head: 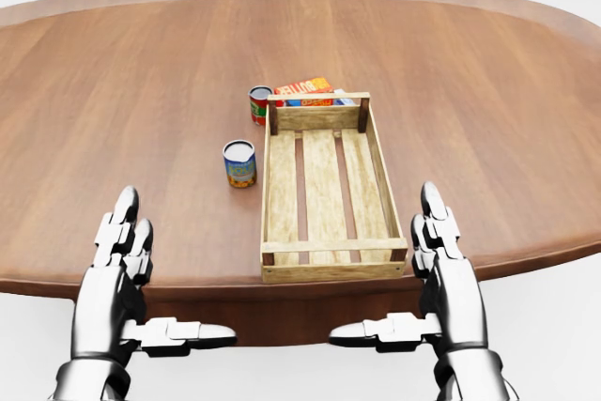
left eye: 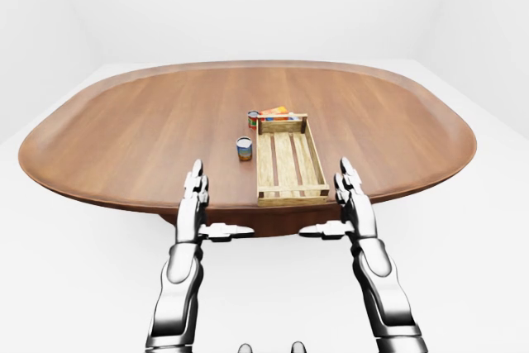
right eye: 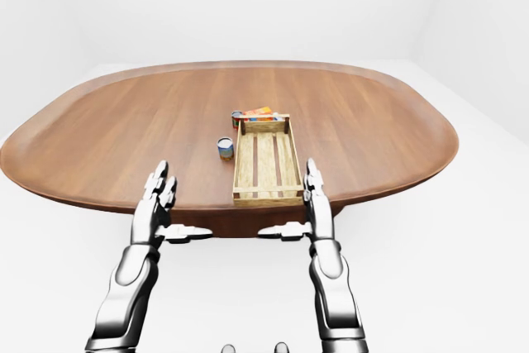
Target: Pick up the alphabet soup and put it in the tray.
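**Both hands open at the table edge; soup can untouched**

Oval wooden table (head: pixel 141 72) fills the head view. A slatted wooden tray (head: pixel 324 190) lies on it, long axis running from the view's bottom edge upward, nothing inside. Just left of the tray stands a can with blue-and-yellow label (head: pixel 239 163), upright, apart from the tray wall. Above it, a red can (head: pixel 259 104) stands at the tray's top-left corner. An orange box (head: pixel 305 87) lies behind the tray's top wall. Which can is the alphabet soup: label too small to read.

Left hand (head: pixel 122 251) and right hand (head: pixel 441 241) hover over the table's near rim, fingers straight and spread, thumbs pointing inward, holding nothing. Right hand is just beside the tray's lower right corner.
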You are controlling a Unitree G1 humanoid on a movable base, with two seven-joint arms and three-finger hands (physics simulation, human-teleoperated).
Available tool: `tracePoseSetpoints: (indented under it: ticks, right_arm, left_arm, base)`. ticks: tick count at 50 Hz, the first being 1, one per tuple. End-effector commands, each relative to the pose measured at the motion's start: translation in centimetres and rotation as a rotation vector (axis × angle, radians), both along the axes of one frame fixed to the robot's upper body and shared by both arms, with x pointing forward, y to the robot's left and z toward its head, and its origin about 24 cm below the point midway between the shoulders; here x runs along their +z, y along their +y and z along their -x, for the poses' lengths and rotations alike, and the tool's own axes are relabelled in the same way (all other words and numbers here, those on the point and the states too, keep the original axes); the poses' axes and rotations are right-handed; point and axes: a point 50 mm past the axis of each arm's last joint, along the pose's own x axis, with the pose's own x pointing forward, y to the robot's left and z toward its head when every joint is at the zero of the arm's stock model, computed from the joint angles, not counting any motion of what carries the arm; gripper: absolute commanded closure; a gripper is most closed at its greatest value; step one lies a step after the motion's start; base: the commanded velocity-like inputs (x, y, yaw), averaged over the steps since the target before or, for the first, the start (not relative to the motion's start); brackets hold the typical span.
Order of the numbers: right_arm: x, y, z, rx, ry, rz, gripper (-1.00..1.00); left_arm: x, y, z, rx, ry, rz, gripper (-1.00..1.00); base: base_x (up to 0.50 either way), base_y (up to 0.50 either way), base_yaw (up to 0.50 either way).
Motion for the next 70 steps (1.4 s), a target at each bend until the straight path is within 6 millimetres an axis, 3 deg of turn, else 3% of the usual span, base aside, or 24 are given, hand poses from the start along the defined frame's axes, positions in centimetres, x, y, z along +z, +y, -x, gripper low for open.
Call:
tracePoseSetpoints:
  ticks: [1,12,18,19,21,29,38,57,60,62,65,69,70]
  right_arm:
    - [1.2,-0.3,1.1,0.016,-0.04,-0.002,-1.0]
    - [2.2,-0.1,1.9,0.018,-0.057,0.008,-1.0]
    - [3.1,-0.9,2.7,-0.006,-0.085,0.006,-1.0]
    - [3.5,-1.2,3.0,-0.015,-0.101,0.006,-1.0]
    - [3.8,-1.4,3.3,-0.021,-0.116,0.006,-1.0]
    - [4.7,-3.3,4.4,-0.078,-0.151,-0.011,-1.0]
    - [5.4,-4.5,5.5,-0.113,-0.183,-0.03,-1.0]
    - [5.7,-4.3,5.7,-0.096,-0.198,-0.05,-1.0]
    - [5.6,-4.1,5.7,-0.082,-0.196,-0.05,-1.0]
    - [5.7,-4.2,5.7,-0.086,-0.201,-0.053,-1.0]
    - [5.7,-4.2,5.6,-0.084,-0.197,-0.051,-1.0]
    - [5.7,-4.2,5.7,-0.086,-0.2,-0.054,-1.0]
    - [5.7,-4.1,5.7,-0.085,-0.201,-0.053,-1.0]
  left_arm:
    - [2.4,1.2,1.1,-0.001,-0.072,0.007,-1.0]
    - [5.4,1.3,2.5,-0.001,-0.201,0.005,-1.0]
    - [7.6,1.5,3.9,0.003,-0.299,0.008,-1.0]
    - [7.1,1.6,3.9,0.003,-0.274,0.011,-1.0]
    - [8.4,1.9,4.2,0.011,-0.336,0.009,-1.0]
    - [9.6,2.7,4.7,0.032,-0.393,0.015,-1.0]
    - [9.6,3.4,4.4,0.052,-0.392,0.019,-1.0]
    - [10.0,3.9,4.4,0.071,-0.413,0.022,-1.0]
    - [10.2,3.9,4.6,0.072,-0.422,0.021,-1.0]
    - [9.0,3.9,4.4,0.069,-0.368,0.028,-1.0]
    - [10.4,3.9,4.8,0.072,-0.433,0.022,-1.0]
    - [10.4,3.9,4.9,0.073,-0.433,0.022,-1.0]
    - [9.4,3.9,4.6,0.071,-0.387,0.026,-1.0]
  base:
    - [0.0,0.0,0.0]
    - [0.0,0.0,0.0]
    - [0.0,0.0,0.0]
    - [0.0,0.0,0.0]
    - [0.0,0.0,0.0]
    - [0.0,0.0,0.0]
    - [0.0,0.0,0.0]
    - [0.0,0.0,0.0]
    - [0.0,-0.35,0.0]
    - [0.0,-0.5,0.0]
    - [0.0,-0.5,0.0]
    - [0.0,-0.48,0.0]
    - [0.0,-0.43,0.0]
